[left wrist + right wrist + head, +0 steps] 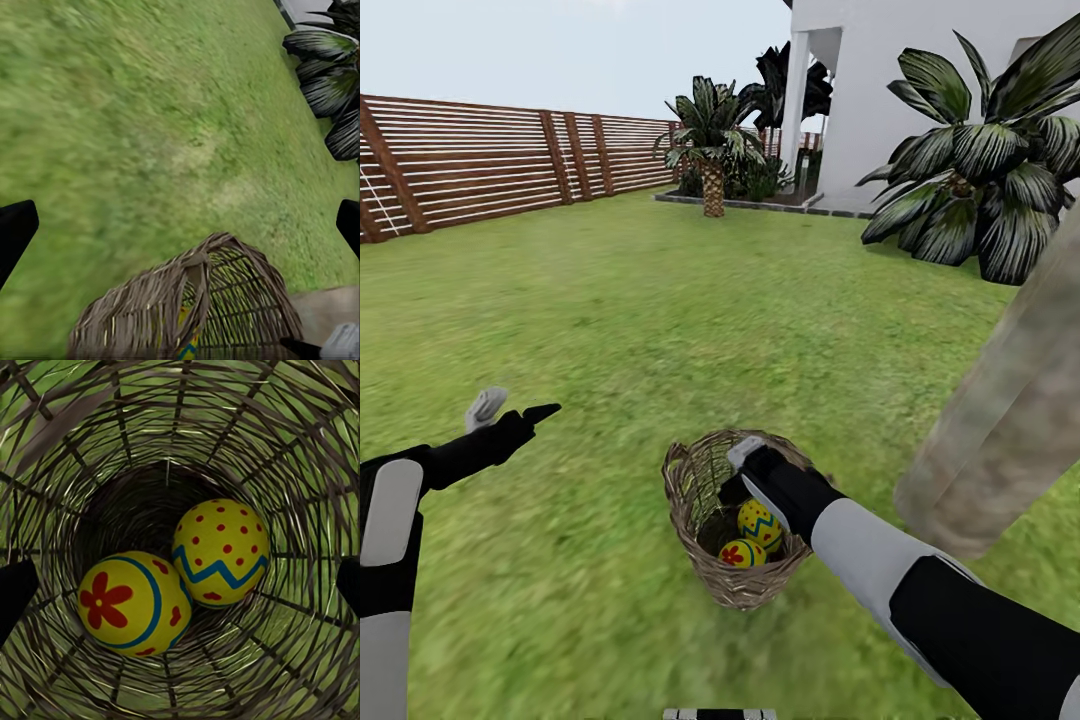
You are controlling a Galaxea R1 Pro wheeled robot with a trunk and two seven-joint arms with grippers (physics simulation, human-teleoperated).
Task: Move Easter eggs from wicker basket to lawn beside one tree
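You have 2 eggs showing in the wicker basket, which sits on the lawn near the lower middle of the head view, upright so its mouth faces up. Both are glossy yellow. The flower egg carries a red flower inside a blue ring, with red marks outside the ring. The dotted egg has red dots above and below a blue zigzag band. They lie touching each other at the bottom of the basket. The basket is brown open twig weave with a thick braided rim; grass shows through its walls.

Your right gripper is at the basket's mouth, looking straight in; its dark fingertips stand wide apart at either side of the wrist view, holding nothing. Your left gripper hovers over bare grass well to the left of the basket, jaws wide and empty.

The lawn is short, mottled green. A thick grey-brown trunk leans just right of the basket. Beyond stand a slatted brown fence, a scaly-trunked palm, a broad-leaved plant and a white house.
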